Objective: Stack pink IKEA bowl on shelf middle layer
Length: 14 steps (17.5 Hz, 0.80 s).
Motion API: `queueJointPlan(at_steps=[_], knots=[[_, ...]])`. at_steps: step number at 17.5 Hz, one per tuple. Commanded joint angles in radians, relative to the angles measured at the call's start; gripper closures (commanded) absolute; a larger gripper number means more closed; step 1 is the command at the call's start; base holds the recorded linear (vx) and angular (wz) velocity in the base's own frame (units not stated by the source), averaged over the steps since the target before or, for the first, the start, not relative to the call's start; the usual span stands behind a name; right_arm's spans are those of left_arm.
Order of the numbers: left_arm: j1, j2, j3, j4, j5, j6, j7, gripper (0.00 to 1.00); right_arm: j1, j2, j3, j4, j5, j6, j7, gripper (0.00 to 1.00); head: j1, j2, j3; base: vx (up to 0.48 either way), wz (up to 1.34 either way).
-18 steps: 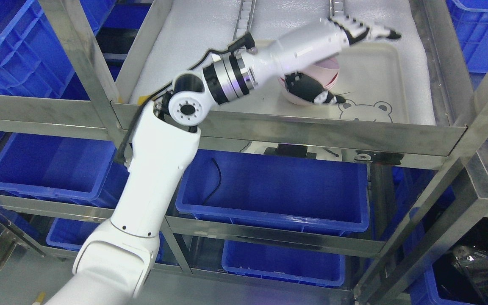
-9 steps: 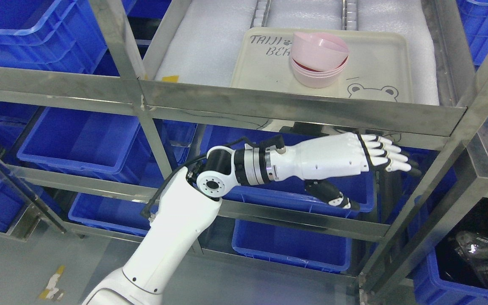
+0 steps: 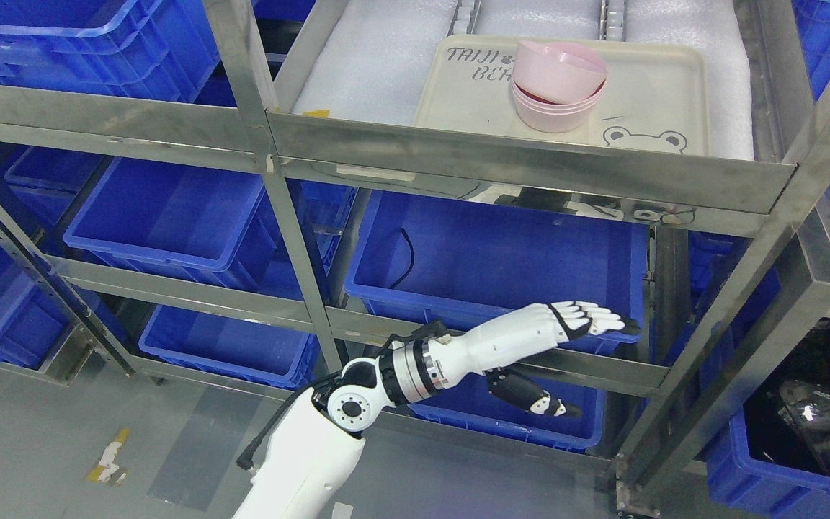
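Pink plastic bowls (image 3: 559, 90), nested in a short stack with the topmost tilted, sitting near the top centre of the frame on a cream plastic tray (image 3: 653, 79) with a bear drawing and lettering partly covered by the stack. Tray lying on white foam sheeting (image 3: 364, 65) inside the steel shelf level (image 3: 530, 162).

Down at lower centre: left hand (image 3: 566, 339), white with black joints, reaching rightward on a raised forearm from the elbow at the bottom edge. Fingers (image 3: 599, 321) stretched out flat and together, thumb (image 3: 534, 396) hanging apart below, grasping nothing. Well below the bowls, level with the front rail of the lower shelf.

Hard to tell whether fingertips touch the blue plastic bin (image 3: 494, 259) behind them. Upper arm cut off at the bottom edge.

More blue bins at left and below; a black cable (image 3: 406, 249) lying inside the central bin. Steel upright (image 3: 285, 216) crossing left of the arm. Dark shiny object (image 3: 818, 425) at lower right, unclear.
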Motion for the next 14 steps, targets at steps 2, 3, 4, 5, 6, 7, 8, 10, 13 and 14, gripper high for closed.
queueJointPlan(at_steps=[2,3,4,5,6,7,8,10,13,14], knots=[[0.123,0.017,0.162,0.218,0.151,0.148,0.293,0.05,0.023,-0.017,0.0,-0.017,0.0,0.0,0.001,0.0,0.0,0.0,0.0,0.013,0.0],[0.124,0.017,0.179,0.227,0.176,0.163,0.332,0.05,0.023,-0.017,0.0,-0.017,0.0,0.0,0.001,0.0,0.0,0.0,0.0,0.014,0.0],[0.124,0.017,0.198,0.237,0.209,0.182,0.351,0.04,0.023,-0.017,0.0,-0.017,0.0,0.0,0.001,0.0,0.0,0.0,0.0,0.014,0.0],[0.124,0.017,0.224,0.241,0.244,0.214,0.351,0.04,0.023,-0.017,-0.001,-0.017,0.0,0.0,0.001,0.0,0.0,0.0,0.0,0.012,0.0],[0.123,0.017,0.256,0.243,0.277,0.26,0.351,0.03,0.023,-0.017,0.0,-0.017,0.0,0.0,0.001,0.0,0.0,0.0,0.0,0.014,0.0],[0.121,0.017,0.293,0.244,0.313,0.306,0.351,0.03,0.023,-0.017,0.0,-0.017,0.0,0.0,0.001,0.0,0.0,0.0,0.0,0.014,0.0],[0.118,0.017,0.314,0.244,0.331,0.321,0.351,0.03,0.023,-0.017,0.0,-0.017,0.0,0.0,0.001,0.0,0.0,0.0,0.0,0.016,0.0],[0.106,0.017,0.351,0.244,0.344,0.341,0.351,0.02,0.023,-0.017,0.0,-0.017,0.0,0.0,0.001,0.0,0.0,0.0,0.0,0.008,0.0],[0.092,0.017,0.347,0.243,0.367,0.352,0.348,0.02,0.023,-0.017,0.0,-0.017,0.0,0.0,0.001,0.0,0.0,0.0,0.0,0.0,0.0],[0.089,0.017,0.344,0.243,0.375,0.354,0.346,0.02,0.023,-0.017,0.0,-0.017,0.0,0.0,0.001,0.0,0.0,0.0,0.0,0.0,0.0]])
